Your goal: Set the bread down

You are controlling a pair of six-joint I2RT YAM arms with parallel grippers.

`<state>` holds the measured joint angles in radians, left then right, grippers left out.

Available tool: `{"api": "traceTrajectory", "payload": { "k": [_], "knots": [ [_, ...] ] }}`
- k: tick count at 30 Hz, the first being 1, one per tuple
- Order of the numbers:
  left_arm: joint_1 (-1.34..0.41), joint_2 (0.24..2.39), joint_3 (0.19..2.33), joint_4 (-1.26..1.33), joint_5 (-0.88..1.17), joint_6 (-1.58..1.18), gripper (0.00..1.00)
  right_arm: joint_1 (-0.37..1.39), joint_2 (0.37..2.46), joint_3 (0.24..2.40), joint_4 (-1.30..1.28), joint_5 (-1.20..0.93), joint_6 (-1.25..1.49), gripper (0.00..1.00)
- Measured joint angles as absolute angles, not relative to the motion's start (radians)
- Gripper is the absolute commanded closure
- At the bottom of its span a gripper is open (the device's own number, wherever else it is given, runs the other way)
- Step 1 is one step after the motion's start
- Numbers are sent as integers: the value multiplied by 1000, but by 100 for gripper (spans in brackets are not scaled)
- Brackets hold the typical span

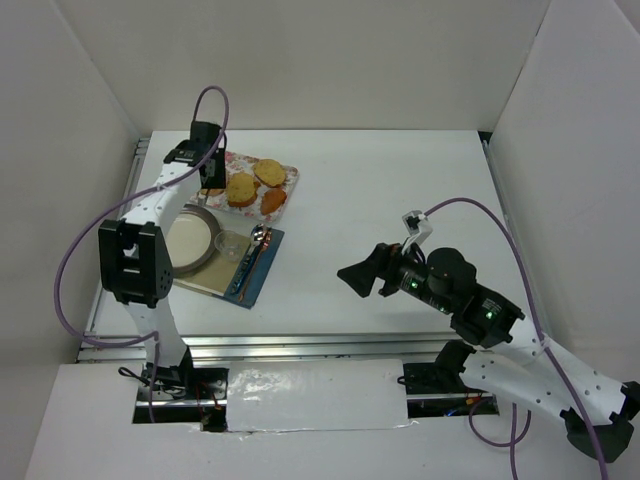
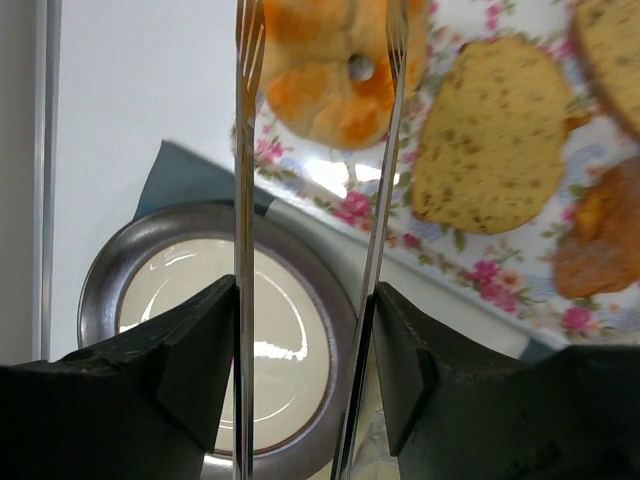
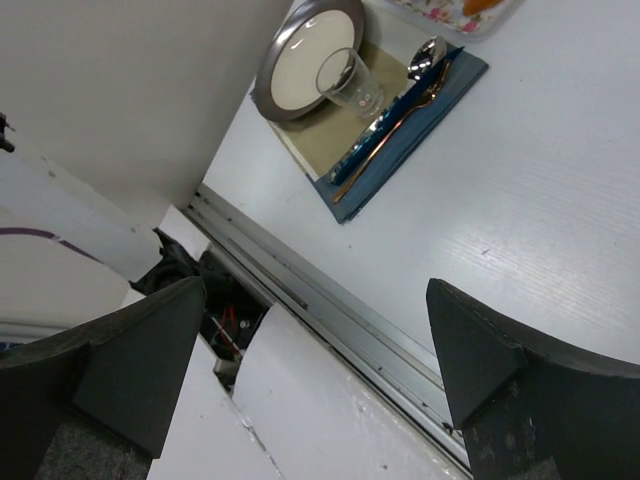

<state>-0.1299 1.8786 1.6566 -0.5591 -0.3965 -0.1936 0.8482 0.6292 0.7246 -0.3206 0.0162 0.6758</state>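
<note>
The bread (image 2: 320,100) is blurred and cut off by the edge of the left wrist view, so we cannot tell whether the tines of the left gripper (image 2: 320,20) touch it. The plate (image 2: 100,290) loses its near rim behind the black fingers (image 2: 130,390). In the right wrist view we see only a corner of the tray (image 3: 450,12).

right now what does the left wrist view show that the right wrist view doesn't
Only the left wrist view: the bread on the floral tray, with a speckled toasted slice beside it. Only the right wrist view plainly shows the clear glass, the spoon, a copper-coloured utensil and the metal rail at the table edge. Both: the grey-rimmed plate, the blue mat under it, and the floral tray, though the right wrist view catches just its corner.
</note>
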Motion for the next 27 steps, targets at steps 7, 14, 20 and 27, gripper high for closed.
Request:
{"api": "traceTrajectory", "payload": {
  "k": [7,14,20,27],
  "knots": [
    [-100,1812,1504,-511,-406,-215,31,848,610,724,-310,-18,683,0],
    [-100,1797,1481,-472,-397,-216,30,848,595,724,-307,-18,683,0],
    [-96,1797,1479,-452,-395,-216,32,848,580,723,-307,-16,683,0],
    [-85,1797,1473,-440,-395,-216,32,848,565,719,-307,-16,683,0]
  ]
}}
